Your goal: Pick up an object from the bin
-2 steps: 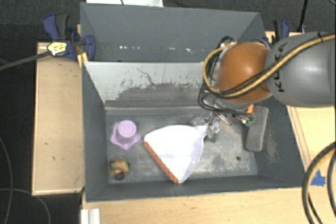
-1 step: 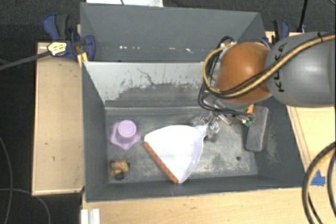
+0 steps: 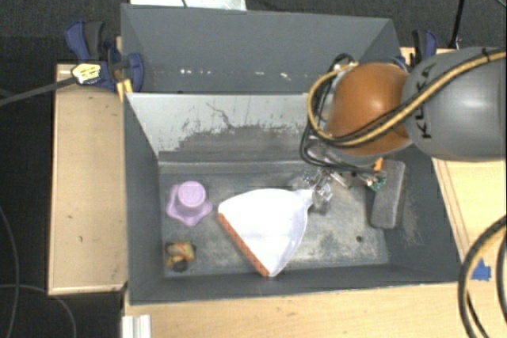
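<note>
My gripper [image 3: 320,187] sits low in the bin's right half, under the arm's orange cover. It is at the upper right tip of a white wedge-shaped thing [image 3: 265,227] with an orange-brown edge, which lies flat across the middle of the bin floor. Whether the gripper touches that tip I cannot make out. A grey rectangular block [image 3: 386,195] lies just to the right of the gripper, against the bin's right wall.
A small purple cup-like piece [image 3: 188,203] stands on the floor at the left. Below it, in the front left corner, lies a little brown and yellow thing [image 3: 180,253]. The arm and its cables cover the bin's back right part.
</note>
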Robot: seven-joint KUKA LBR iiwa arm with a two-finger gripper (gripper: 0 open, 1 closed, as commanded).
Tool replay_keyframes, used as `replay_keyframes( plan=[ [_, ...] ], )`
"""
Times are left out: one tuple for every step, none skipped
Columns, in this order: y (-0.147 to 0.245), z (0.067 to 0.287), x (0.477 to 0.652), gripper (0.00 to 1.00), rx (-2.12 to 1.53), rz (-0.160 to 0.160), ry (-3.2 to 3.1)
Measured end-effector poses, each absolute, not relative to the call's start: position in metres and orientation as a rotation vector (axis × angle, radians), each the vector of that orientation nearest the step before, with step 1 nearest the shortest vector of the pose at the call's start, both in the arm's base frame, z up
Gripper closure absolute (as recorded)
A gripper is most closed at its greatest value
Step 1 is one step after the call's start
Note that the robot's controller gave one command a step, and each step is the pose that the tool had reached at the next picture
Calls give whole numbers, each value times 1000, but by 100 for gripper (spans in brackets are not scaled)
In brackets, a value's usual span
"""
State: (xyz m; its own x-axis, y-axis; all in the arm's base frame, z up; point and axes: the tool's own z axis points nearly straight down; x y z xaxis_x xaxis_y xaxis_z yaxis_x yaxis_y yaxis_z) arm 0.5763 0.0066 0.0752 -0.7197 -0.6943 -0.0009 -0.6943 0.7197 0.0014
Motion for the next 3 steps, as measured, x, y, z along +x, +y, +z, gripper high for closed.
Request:
replay_keyframes(
  plan=[
    [7, 97, 575, 100, -1175, 7, 2919],
    [7, 120, 576, 100, -1174, 3, 2914],
    [7, 139, 577, 100, -1173, 1, 2911]
  ],
)
